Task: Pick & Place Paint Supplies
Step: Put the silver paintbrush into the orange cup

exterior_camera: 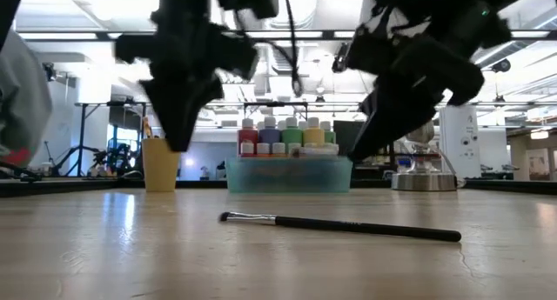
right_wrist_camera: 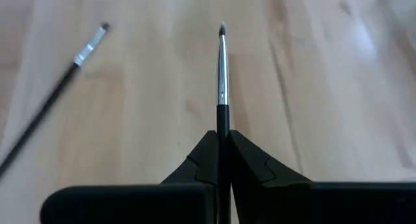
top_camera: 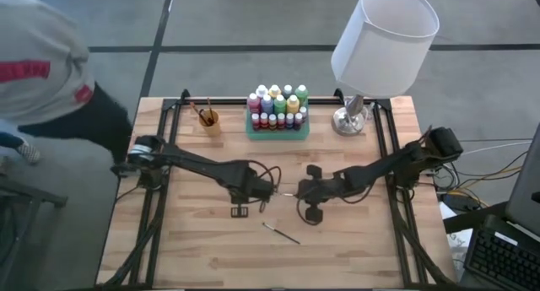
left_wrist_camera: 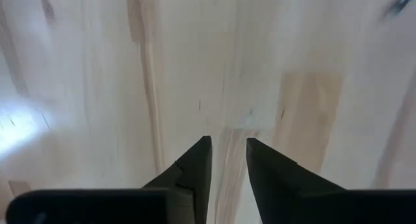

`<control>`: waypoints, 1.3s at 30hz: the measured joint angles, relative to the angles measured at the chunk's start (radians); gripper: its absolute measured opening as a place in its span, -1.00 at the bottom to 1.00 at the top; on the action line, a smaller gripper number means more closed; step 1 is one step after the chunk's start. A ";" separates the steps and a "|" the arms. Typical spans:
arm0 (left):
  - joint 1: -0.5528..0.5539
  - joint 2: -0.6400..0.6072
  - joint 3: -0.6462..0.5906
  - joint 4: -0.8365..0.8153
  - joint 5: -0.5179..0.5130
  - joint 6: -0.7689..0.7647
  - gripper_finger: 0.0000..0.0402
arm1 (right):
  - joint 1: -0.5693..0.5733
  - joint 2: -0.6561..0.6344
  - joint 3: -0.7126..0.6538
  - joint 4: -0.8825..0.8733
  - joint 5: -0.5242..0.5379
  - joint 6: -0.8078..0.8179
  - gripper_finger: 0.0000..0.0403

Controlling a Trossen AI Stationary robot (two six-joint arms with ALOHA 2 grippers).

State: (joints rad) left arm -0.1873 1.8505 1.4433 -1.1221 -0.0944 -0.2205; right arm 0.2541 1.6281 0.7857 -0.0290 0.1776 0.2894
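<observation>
A thin dark-handled, silver-ferruled paintbrush (right_wrist_camera: pixel 222 81) is clamped by the right gripper (right_wrist_camera: pixel 222 141); the left gripper (left_wrist_camera: pixel 228 146) is narrowly parted, empty.

high: straight down | low: table-level | wrists: close over table (top_camera: pixel 169 240) | shared: paintbrush (exterior_camera: pixel 339 224)

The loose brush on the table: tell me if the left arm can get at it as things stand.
Probably yes. The loose brush lies alone on bare wood, nothing around it, and the left gripper hangs nearby with fingers parted and nothing between them. The right gripper is shut on another brush, off to the side.
</observation>
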 joint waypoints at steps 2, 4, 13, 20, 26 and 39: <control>-0.007 -0.012 -0.046 0.005 -0.014 -0.013 -0.51 | 0.008 -0.040 -0.015 -0.035 0.029 0.012 -0.94; -0.013 -0.027 -0.096 0.027 -0.028 -0.035 -0.52 | 0.020 -0.073 -0.034 -0.075 0.062 0.028 -0.94; -0.020 -0.152 -0.363 0.268 -0.039 -0.121 -0.54 | 0.074 -0.304 -0.173 -0.098 0.185 0.096 -0.94; -0.020 -0.269 -0.533 0.562 -0.037 -0.147 -0.54 | 0.087 -0.464 -0.284 0.043 0.219 0.059 -0.94; -0.020 -0.345 -0.640 0.889 -0.038 -0.127 -0.57 | 0.086 -0.558 -0.363 0.201 0.218 -0.007 -0.94; -0.018 -0.359 -0.733 1.611 -0.060 0.101 -0.58 | 0.086 -0.644 -0.480 0.653 0.207 -0.241 -0.94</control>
State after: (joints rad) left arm -0.2058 1.4917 0.7105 0.4885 -0.1541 -0.1193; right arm 0.3405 0.9836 0.3061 0.6243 0.3843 0.0488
